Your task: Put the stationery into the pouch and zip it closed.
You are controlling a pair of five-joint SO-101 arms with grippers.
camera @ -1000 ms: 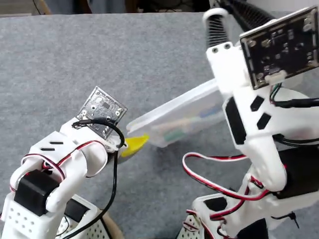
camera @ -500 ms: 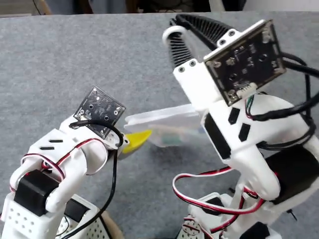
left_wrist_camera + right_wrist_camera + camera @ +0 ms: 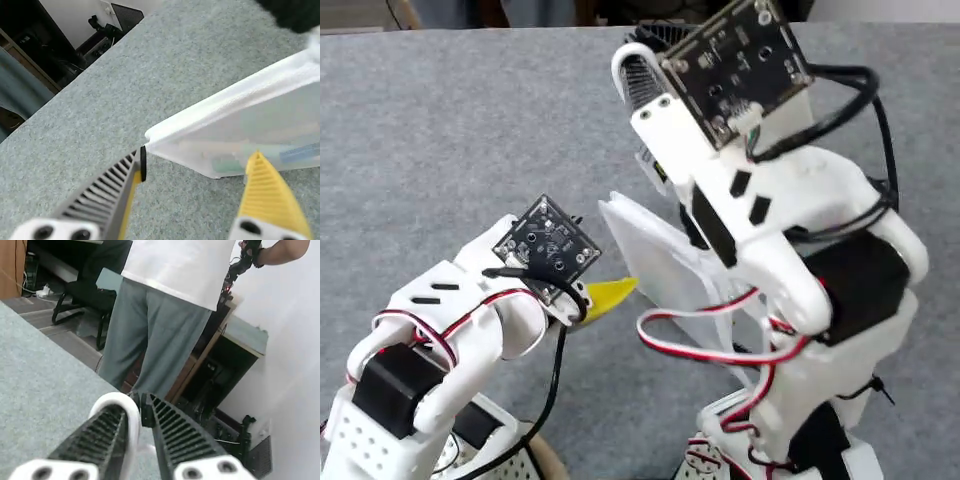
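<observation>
The translucent white pouch [image 3: 655, 262] hangs tilted from my right gripper by its strap, its upper edge raised. In the left wrist view the pouch [image 3: 260, 115] shows green and blue stationery [image 3: 235, 162] through its wall, and the black tip of my left gripper's grey finger sits at its corner. My left gripper [image 3: 197, 162] is open, its grey and yellow fingers on either side of that corner; from above its yellow finger [image 3: 610, 295] lies just left of the pouch. My right gripper [image 3: 142, 407] is shut on the pouch's white strap loop and points up away from the table, high above the pouch [image 3: 642, 50].
A grey felt mat [image 3: 450, 130] covers the table, with open room at the back and left. The right arm's body and its red and white cable loop [image 3: 690, 340] crowd the pouch's right side. The left arm's base [image 3: 380, 420] fills the near left corner.
The right arm swung left over the pouch and its gripper rose. The pouch went from lying low to hanging steeply tilted. The left arm shifted slightly right.
</observation>
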